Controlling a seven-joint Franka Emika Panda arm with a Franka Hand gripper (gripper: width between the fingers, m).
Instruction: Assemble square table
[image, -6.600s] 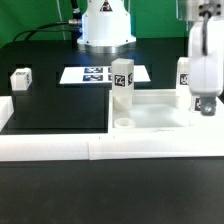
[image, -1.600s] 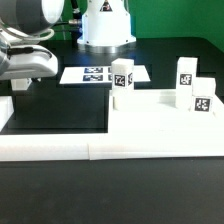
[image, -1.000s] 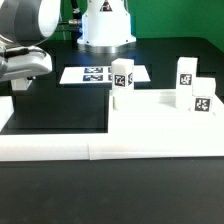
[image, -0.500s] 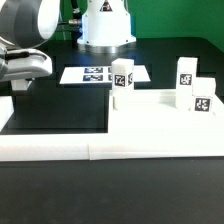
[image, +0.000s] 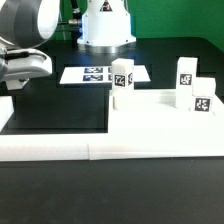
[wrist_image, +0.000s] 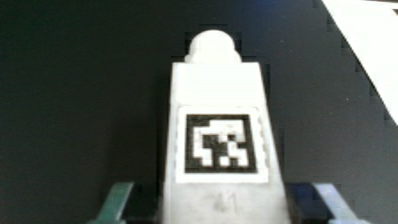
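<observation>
The square table's white slab (image: 160, 125) lies at the exterior view's right. Three tagged white legs stand on it: one at its back-left corner (image: 122, 80), two at the right (image: 186, 72) (image: 201, 97). My gripper (image: 17, 86) is at the exterior view's far left, low over the black table. It hides the fourth leg there. In the wrist view that leg (wrist_image: 217, 120) lies lengthwise between my fingers (wrist_image: 119, 200), tag up and peg end pointing away. My gripper (wrist_image: 217, 205) is closed on the leg.
The marker board (image: 95, 74) lies flat behind the middle. A low white border wall (image: 90, 150) runs along the front and up the left side. The robot base (image: 107, 25) stands at the back.
My arm has left the slab's right side, where the third leg now stands, and gone to the far left. There it sank and my gripper closed on the loose leg.
</observation>
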